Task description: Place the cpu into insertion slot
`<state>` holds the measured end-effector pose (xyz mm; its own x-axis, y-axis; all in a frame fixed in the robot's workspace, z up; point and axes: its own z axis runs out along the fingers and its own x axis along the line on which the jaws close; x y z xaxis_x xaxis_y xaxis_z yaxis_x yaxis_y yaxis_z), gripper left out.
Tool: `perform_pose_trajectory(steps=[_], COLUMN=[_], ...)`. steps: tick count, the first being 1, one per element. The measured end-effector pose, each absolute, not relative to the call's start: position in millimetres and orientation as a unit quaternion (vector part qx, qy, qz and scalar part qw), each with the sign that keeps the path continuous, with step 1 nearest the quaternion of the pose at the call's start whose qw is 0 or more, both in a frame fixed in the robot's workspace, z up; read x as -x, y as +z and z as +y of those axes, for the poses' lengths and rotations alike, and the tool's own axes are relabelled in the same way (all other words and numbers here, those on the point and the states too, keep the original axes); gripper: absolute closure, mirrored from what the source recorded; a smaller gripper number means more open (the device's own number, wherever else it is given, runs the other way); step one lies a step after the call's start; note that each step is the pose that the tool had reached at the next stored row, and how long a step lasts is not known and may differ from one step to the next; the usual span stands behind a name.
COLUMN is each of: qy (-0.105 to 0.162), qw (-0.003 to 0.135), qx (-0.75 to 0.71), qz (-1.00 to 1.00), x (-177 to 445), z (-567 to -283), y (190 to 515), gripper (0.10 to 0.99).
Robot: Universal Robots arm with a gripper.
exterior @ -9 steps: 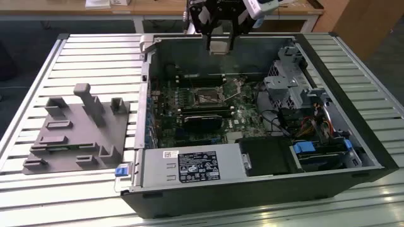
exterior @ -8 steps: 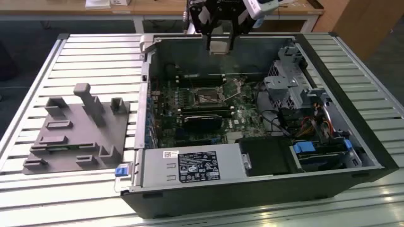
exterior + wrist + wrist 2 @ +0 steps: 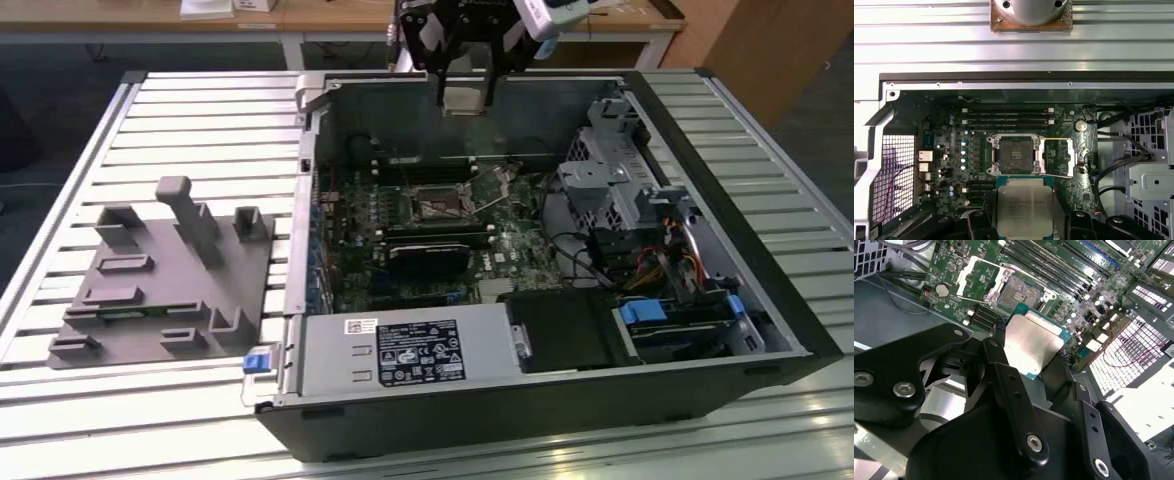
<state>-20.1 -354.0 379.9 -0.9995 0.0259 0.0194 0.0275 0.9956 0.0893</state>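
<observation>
Now | gripper [image 3: 463, 92] clamped on cpu [image 3: 1024, 207] | cpu flat, square, dull silver top, green rim | insertion slot [image 3: 1015, 154] dark-centred

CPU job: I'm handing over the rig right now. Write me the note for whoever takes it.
Gripper: shut on the cpu, gripping it by two edges, metal top showing.
Cpu: in the air above the open computer case, apart from the board.
Insertion slot: on the green board inside the case, centre bare, nothing in it.
Done: cpu picked up.
Left: cpu not yet in the slot.
</observation>
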Motion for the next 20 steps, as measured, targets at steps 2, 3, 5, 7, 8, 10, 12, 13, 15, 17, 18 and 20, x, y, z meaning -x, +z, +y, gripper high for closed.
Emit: perform_pose_trajectory(steps=[2, 3, 5, 7, 8, 10, 12, 13, 15, 17, 18, 20], qy=[-0.045, -0.045, -0.045, -0.045, -0.045, -0.045, -0.045, -0.045, -0.046, -0.046, -0.045, -0.045], qw=[0.009, 0.009, 0.008, 0.007, 0.006, 0.006, 0.005, 0.004, 0.004, 0.003, 0.003, 0.002], qx=[0.019, 0.026, 0.045, 0.063, 0.072, 0.090, 0.107, 0.114, 0.131, 0.147, 0.155, 0.171], qz=[-0.999, -0.999, -0.998, -0.997, -0.996, -0.995, -0.993, -0.992, -0.990, -0.988, -0.987, -0.984], x=[20.0, 20.0, 20.0, 20.1, 20.1, 20.1, 20.1, 20.1, 20.1, 20.0, 20.1, 20.1], z=[-354.0, -354.0, -354.0, -354.0, -354.0, -354.0, -354.0, -354.0, -354.0, -354.0, -354.0, -354.0], y=[379.9, 379.8, 379.5, 379.3, 379.1, 378.7, 378.4, 378.3, 377.9, 377.5, 377.3, 376.9], gripper=[0.549, 0.549, 0.549, 0.549, 0.549, 0.549, 0.549, 0.549, 0.549, 0.549, 0.549, 0.549])
